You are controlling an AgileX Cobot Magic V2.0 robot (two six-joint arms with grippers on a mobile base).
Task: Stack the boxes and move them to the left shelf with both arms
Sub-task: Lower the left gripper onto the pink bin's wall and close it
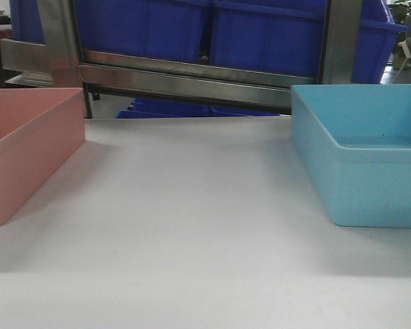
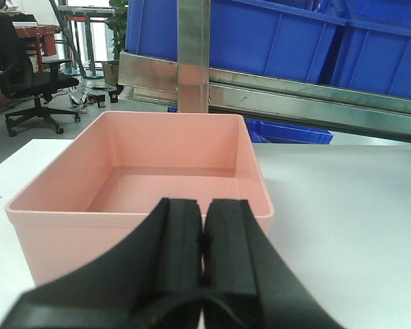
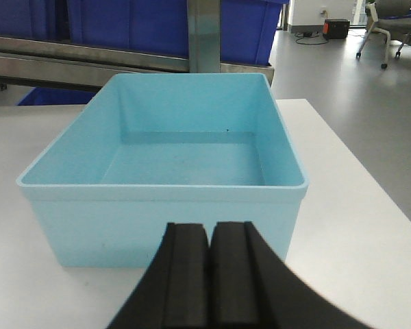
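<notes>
– Left claw (image 2: 203, 205) and right claw (image 3: 209, 229) are both pinched together, empty.
– Spread them first. Pink tub (image 2: 75, 240) and blue tub (image 3: 185, 154) sit well apart on the table (image 1: 192, 226), in front of the shelf (image 1: 192, 86); grip one rim squarely before nesting.

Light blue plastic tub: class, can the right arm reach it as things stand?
Probably yes: the shut right gripper faces the near wall of the light blue rectangular plastic tub with nothing between; it would need opening to grip the rim.
</notes>
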